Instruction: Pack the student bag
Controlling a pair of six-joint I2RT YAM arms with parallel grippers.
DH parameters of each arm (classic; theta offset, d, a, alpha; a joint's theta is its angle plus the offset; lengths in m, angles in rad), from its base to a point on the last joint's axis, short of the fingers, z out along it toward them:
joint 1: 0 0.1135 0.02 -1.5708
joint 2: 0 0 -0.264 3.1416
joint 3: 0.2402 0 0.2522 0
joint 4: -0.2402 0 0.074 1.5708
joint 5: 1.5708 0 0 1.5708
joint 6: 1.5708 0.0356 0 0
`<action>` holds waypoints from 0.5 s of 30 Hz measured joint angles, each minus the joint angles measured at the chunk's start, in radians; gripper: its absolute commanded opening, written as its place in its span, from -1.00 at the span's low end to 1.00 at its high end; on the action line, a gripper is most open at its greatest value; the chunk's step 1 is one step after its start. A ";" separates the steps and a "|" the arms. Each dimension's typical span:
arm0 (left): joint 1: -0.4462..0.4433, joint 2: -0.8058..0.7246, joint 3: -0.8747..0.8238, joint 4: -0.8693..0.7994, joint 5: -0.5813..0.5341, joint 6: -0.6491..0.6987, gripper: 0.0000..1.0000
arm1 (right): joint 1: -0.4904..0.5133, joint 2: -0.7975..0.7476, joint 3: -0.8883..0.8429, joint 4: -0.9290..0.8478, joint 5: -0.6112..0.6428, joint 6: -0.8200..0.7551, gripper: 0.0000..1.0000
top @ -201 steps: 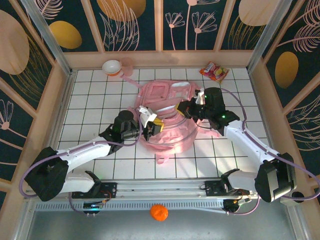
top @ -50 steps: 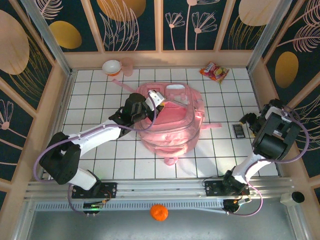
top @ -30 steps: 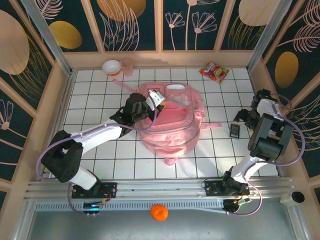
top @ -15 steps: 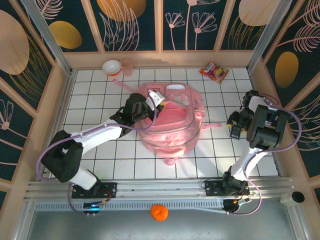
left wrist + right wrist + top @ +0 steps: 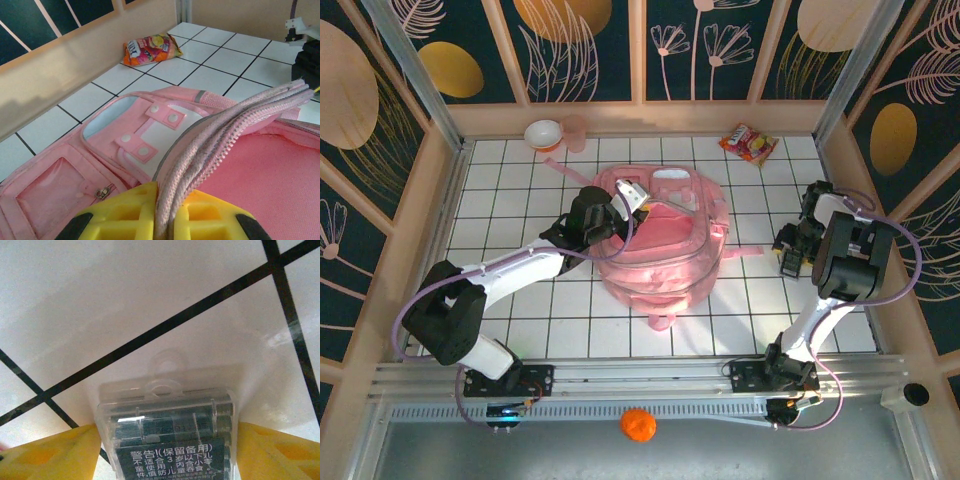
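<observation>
The student bag (image 5: 660,255), pink and soft, lies in the middle of the tiled table with its main compartment gaping. My left gripper (image 5: 626,196) is shut on the bag's zippered rim (image 5: 225,135) and holds it raised; the yellow fingers (image 5: 125,215) pinch the doubled edge, with the pink lining (image 5: 260,185) below. At the right side, my right gripper (image 5: 791,252) stands over a clear battery pack (image 5: 790,263) that lies on the tiles. Both yellow fingers (image 5: 55,452) flank the battery pack (image 5: 170,435).
A snack packet (image 5: 749,143) lies at the back right corner and a white bowl (image 5: 543,133) with a pink cup (image 5: 574,130) at the back left. A wooden wall (image 5: 840,190) stands close behind the right arm. An orange ball (image 5: 638,424) sits outside the front rail.
My right gripper moved left from the side wall to the battery pack and narrowed onto it. The left gripper kept holding the bag's rim up without moving.
</observation>
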 measured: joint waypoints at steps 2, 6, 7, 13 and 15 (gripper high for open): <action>0.000 0.000 -0.003 0.001 0.000 0.000 -1.00 | 0.005 -0.005 -0.006 -0.005 -0.006 0.005 0.16; 0.000 0.000 -0.007 0.005 0.000 0.000 -1.00 | 0.015 -0.013 -0.007 -0.021 -0.006 0.018 -0.05; 0.000 0.000 -0.008 0.007 0.000 0.000 -1.00 | 0.015 -0.013 -0.007 -0.029 -0.007 0.018 -0.07; 0.000 -0.004 -0.016 0.008 -0.001 0.000 -1.00 | 0.031 -0.032 -0.008 -0.063 -0.028 0.023 -0.09; 0.000 -0.006 -0.016 0.008 -0.001 0.000 -1.00 | 0.043 -0.068 -0.008 -0.073 -0.045 0.029 -0.09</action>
